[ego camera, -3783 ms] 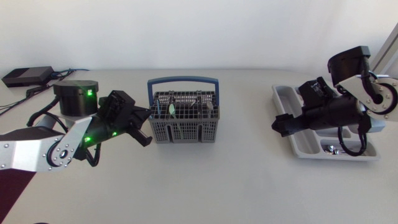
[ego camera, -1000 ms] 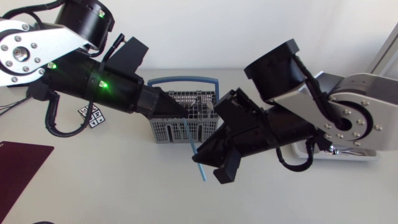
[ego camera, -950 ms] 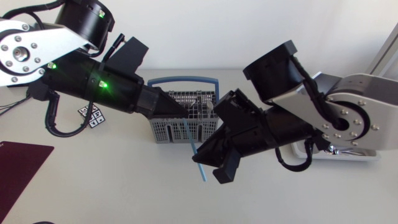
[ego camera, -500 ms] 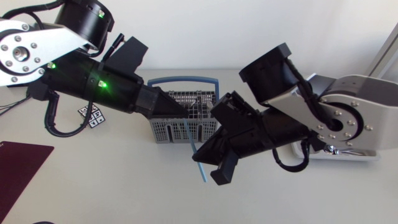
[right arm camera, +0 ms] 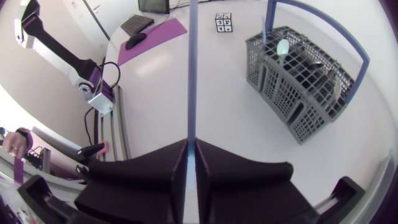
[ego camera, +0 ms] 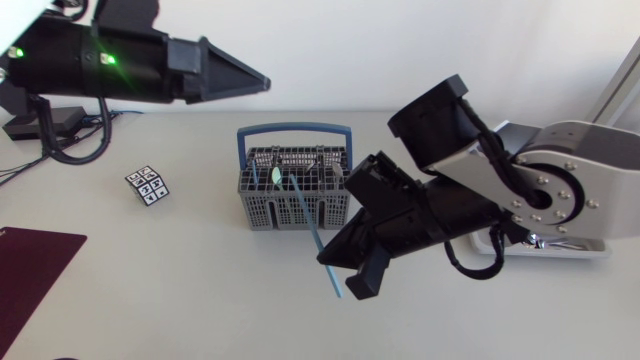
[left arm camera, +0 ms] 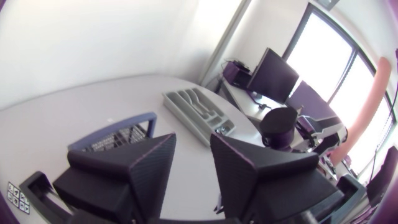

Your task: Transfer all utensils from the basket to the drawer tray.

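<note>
My right gripper [ego camera: 330, 257] is shut on a thin blue utensil [ego camera: 309, 215], gripping it near the lower end. The utensil slants up to the front of the grey basket [ego camera: 295, 200] with its blue handle. In the right wrist view the blue utensil [right arm camera: 191, 62] runs straight ahead from between the shut fingers [right arm camera: 161, 165], with the basket [right arm camera: 311, 81] off to one side. A green utensil [ego camera: 277, 175] and other pieces stand in the basket. My left gripper [ego camera: 250, 84] is raised high and left of the basket; its fingers [left arm camera: 149, 168] stand apart, holding nothing. The drawer tray [left arm camera: 199, 112] lies to the right of the basket [left arm camera: 118, 134].
My right arm hides most of the drawer tray [ego camera: 570, 252] at the right. A small marker cube [ego camera: 147, 184] sits left of the basket. A dark red mat [ego camera: 30, 270] lies at the front left corner, and a black box [ego camera: 40, 122] at the back left.
My left gripper has let go of the blue utensil, opened, and risen up and back to the left. My right gripper has shut on the utensil and holds it alone.
</note>
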Controlling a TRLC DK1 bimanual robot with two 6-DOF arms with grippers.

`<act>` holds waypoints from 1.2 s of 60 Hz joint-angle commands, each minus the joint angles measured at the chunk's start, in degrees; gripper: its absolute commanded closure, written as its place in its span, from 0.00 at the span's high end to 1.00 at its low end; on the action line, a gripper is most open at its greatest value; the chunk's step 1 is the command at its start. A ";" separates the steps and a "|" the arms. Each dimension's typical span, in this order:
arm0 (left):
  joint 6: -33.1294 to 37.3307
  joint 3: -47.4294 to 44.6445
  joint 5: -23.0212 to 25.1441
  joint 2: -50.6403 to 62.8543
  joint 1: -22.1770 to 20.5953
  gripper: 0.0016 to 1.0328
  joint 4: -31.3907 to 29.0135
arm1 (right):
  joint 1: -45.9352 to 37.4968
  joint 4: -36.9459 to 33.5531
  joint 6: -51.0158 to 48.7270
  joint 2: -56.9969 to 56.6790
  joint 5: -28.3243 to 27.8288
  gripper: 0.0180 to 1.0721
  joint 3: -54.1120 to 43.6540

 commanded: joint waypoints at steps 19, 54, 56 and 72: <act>11.61 -8.00 -13.94 -1.71 2.87 0.44 1.74 | -25.03 -6.75 -5.44 -0.47 -0.40 0.05 -0.74; 25.50 -19.25 -23.17 -4.09 0.06 0.44 5.16 | -52.54 -5.70 -4.48 24.75 10.14 0.05 15.43; 25.76 -19.51 -23.26 -4.09 -0.03 0.44 5.25 | -52.98 -5.34 -4.21 25.63 10.76 0.05 15.96; 28.13 -24.26 -27.39 -3.56 -3.46 0.45 10.44 | -55.35 -3.50 -3.42 32.31 12.60 0.06 18.33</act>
